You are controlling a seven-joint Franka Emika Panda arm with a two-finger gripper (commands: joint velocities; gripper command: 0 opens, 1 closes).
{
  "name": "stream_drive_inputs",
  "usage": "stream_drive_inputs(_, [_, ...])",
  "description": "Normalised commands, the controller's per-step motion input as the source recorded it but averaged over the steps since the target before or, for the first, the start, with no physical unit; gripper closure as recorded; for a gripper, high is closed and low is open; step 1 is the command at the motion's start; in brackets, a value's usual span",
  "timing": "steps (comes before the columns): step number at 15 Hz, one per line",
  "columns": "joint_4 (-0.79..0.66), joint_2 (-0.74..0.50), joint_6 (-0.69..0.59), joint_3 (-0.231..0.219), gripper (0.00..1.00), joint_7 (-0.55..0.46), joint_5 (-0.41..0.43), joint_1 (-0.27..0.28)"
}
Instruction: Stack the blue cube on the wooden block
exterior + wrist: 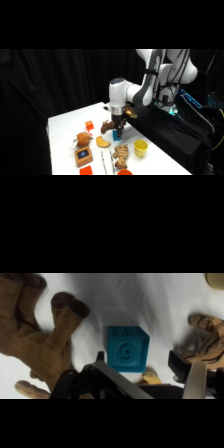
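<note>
Your white arm's gripper point(136, 370) hangs low over the small teal-blue cube point(128, 349) on the white tabletop point(65, 127), jaws spread either side; the flat brown wooden block point(83, 156) sits well apart.

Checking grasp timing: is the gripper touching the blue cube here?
No. In the wrist view the blue cube sits between the gripper fingers, but the jaws are still wide open.
</note>
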Motion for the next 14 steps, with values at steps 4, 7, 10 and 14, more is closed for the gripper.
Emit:
stream_drive_inputs(4, [-0.07,0.11,0.33,-0.081,0.00,0.07,0.131,0.146])
stream_drive_inputs(7, [-0.10,0.06,0.30,-0.105,0.00,0.04,0.144,0.165])
stream_drive_inputs(10, [-0.09,0.05,0.26,-0.084,0.00,0.00,0.170,0.163])
stream_drive_inputs(14, [-0.07,0.03,0.27,-0.162,0.28,0.05,0.124,0.239])
